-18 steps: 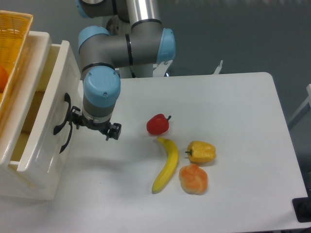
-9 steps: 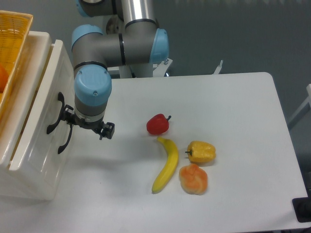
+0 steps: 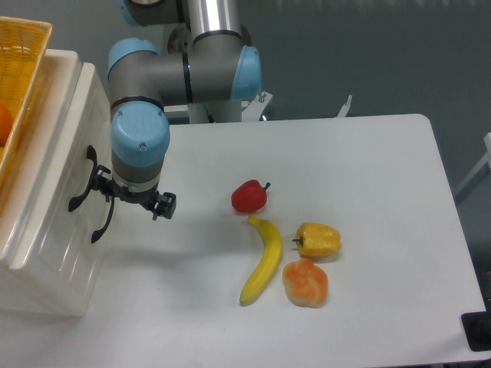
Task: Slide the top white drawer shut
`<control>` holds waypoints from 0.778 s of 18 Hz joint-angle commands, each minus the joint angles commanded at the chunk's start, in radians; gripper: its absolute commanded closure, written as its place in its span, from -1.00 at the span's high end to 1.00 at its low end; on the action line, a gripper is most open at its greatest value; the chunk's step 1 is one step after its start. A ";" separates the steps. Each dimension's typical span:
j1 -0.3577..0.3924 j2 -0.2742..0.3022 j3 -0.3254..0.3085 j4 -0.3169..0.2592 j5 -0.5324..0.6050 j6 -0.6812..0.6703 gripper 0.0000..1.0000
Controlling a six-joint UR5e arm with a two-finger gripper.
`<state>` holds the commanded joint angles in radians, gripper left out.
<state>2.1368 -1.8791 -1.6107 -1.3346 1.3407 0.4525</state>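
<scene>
The top white drawer (image 3: pixel 61 146) sits in the small cream cabinet at the left, its front almost flush with the cabinet. Its curved black handle (image 3: pixel 80 186) is just left of my gripper (image 3: pixel 129 198). The lower drawer's matching handle (image 3: pixel 103 222) lies below it. My gripper points down at the table right beside the drawer front, touching or nearly touching the handle. The fingers show below the blue wrist (image 3: pixel 140 142) and are open.
An orange wicker basket (image 3: pixel 21 57) sits on top of the cabinet. On the table lie a red pepper (image 3: pixel 249 196), a banana (image 3: pixel 262 261), a yellow pepper (image 3: pixel 318 240) and an orange fruit piece (image 3: pixel 305 282).
The gripper has moved left against the top drawer's front, and the drawer has slid in from clearly open to almost flush with the cabinet.
</scene>
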 joint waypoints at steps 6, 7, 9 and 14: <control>0.081 -0.003 0.031 0.000 0.008 0.023 1.00; 0.104 -0.002 0.044 0.000 0.011 0.025 1.00; 0.152 0.003 0.066 0.000 0.063 0.070 1.00; 0.265 0.025 0.074 0.000 0.146 0.384 1.00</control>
<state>2.4019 -1.8546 -1.5371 -1.3346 1.4864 0.8370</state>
